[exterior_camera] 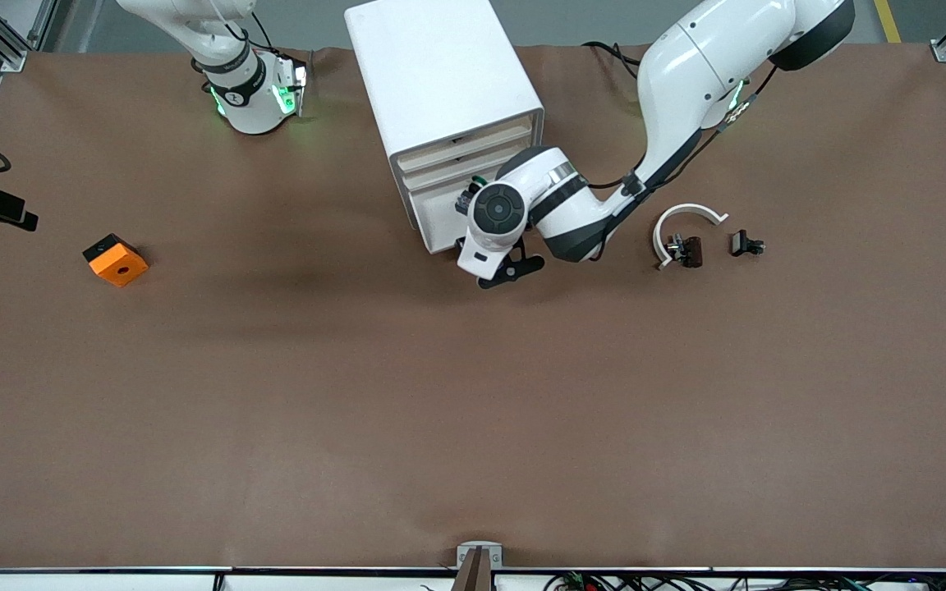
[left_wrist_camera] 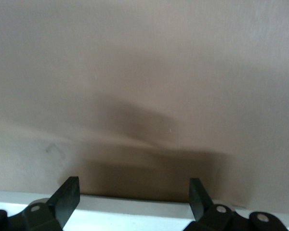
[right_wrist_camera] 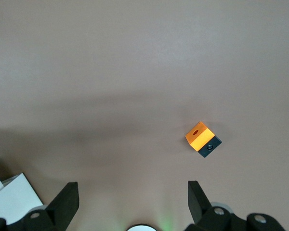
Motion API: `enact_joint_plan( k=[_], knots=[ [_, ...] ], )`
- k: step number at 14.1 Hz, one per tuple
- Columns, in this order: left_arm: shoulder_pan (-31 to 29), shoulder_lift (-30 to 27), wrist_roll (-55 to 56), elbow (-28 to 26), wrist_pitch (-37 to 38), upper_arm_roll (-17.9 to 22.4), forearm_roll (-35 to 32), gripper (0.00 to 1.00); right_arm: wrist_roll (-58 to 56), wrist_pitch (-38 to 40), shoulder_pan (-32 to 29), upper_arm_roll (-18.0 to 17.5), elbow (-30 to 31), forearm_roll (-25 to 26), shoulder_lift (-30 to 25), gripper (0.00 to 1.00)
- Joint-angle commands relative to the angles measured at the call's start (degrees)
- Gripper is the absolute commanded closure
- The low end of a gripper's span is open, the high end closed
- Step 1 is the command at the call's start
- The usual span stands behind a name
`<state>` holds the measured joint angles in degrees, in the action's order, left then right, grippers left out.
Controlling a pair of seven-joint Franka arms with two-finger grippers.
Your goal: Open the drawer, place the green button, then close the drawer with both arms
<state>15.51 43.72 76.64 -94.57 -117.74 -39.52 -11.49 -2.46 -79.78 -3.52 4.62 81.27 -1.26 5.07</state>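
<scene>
Right now, as I read it:
Cabinet point(exterior_camera: 448, 107): landmark; only the front view shows it whole.
Left gripper point(left_wrist_camera: 134, 198): jaws spread, empty, at the cabinet's drawer front.
Right gripper point(right_wrist_camera: 133, 201): waiting by its base, jaws apart, holding nothing.
Button: not made out.
Orange block point(right_wrist_camera: 203, 139): well apart from the cabinet, toward the right arm's end.

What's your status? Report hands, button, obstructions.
Left hand open, at drawer cabinet's front. Right hand open, waiting by its base. Drawers shut; button not made out. Nothing seen blocking.
</scene>
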Motion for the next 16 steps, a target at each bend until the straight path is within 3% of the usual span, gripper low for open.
enact_joint_plan(
  k=[1, 5, 9, 16],
  knots=[
    [0.05, 0.58, 2.28, 0.35, 0.94, -1.87, 2.96, 0.00, 1.50, 2.69, -0.70, -0.57, 0.72, -0.76, -3.66, 0.00],
    [1.37, 1.01, 2.81, 0.88, 0.85, -1.96, 7.61, 0.00, 1.59, 2.09, -1.05, -0.22, 4.76, -1.37, -8.92, 0.00],
    [2.69, 2.33, 2.99, 1.06, 0.94, -1.96, 10.70, 0.00, 1.67, 1.48, -1.66, -0.13, 5.64, -1.46, -10.08, 0.00],
    [3.74, 3.21, 2.90, 1.06, 2.26, -2.23, 14.04, 0.00, 1.67, -4.76, -0.08, -0.57, 16.53, -1.37, -17.37, 0.00]
  ],
)
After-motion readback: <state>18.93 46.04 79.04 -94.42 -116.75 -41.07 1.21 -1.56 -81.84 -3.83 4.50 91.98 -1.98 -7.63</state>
